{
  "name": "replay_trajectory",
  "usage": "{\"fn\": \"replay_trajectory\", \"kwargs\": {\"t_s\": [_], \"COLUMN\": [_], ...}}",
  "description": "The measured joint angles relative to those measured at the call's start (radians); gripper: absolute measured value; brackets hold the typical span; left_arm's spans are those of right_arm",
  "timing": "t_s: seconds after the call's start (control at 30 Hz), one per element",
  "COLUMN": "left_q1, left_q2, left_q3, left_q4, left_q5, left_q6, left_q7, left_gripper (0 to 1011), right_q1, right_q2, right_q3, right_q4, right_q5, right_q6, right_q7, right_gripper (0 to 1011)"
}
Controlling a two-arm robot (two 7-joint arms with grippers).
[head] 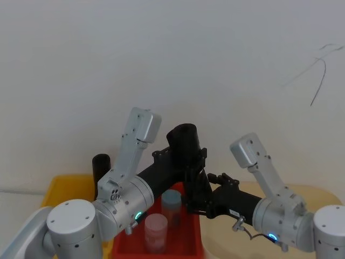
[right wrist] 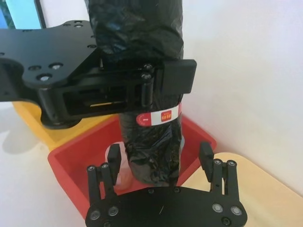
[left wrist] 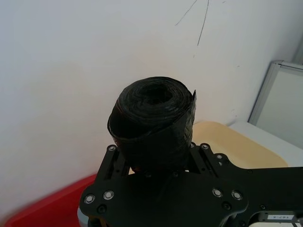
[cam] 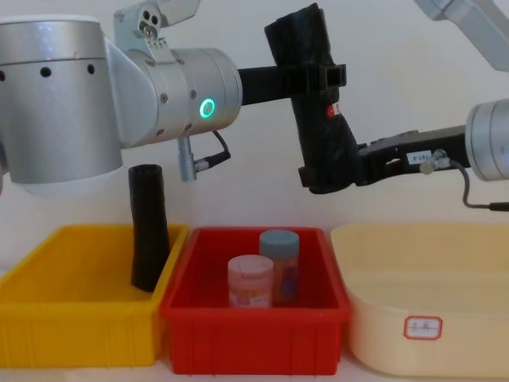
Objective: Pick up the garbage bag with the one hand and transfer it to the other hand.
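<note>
The garbage bag (cam: 314,103), a thick black roll with a red-and-white label band (right wrist: 158,116), hangs tilted in the air above the red bin (cam: 254,334). My left gripper (cam: 318,78), on the green-ringed arm, is shut on the roll's upper half, just above the label. In the left wrist view the roll's top end (left wrist: 151,123) stands up between the left fingers. My right gripper (right wrist: 160,153), on the blue-ringed arm, is open and straddles the roll's lower end, one finger (right wrist: 206,153) on each side. The chest view places it at the roll's bottom (cam: 330,171).
Inside the red bin stand a pink-lidded jar (cam: 250,278) and a blue-lidded jar (cam: 280,263). To its left, the yellow bin (cam: 71,318) holds a plain black roll (cam: 149,231) leaning upright. A cream tub (cam: 421,318) sits on the right. A white wall is close behind.
</note>
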Motion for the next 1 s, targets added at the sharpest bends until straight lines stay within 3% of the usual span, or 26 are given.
{"fn": "replay_trajectory", "kwargs": {"t_s": [0.67,1.0], "left_q1": [0.000,0.000], "left_q2": [0.000,0.000], "left_q3": [0.000,0.000], "left_q4": [0.000,0.000], "left_q5": [0.000,0.000], "left_q6": [0.000,0.000], "left_q7": [0.000,0.000], "left_gripper": [454,454], "right_q1": [0.052,0.063], "right_q2": [-0.037,-0.046], "right_q3": [-0.022,-0.026], "right_q4": [0.070,0.086], "right_q5": [0.017,0.020], "right_q6": [-0.036,-0.043], "right_q7": [0.008,0.008], "right_gripper": [1000,792]}}
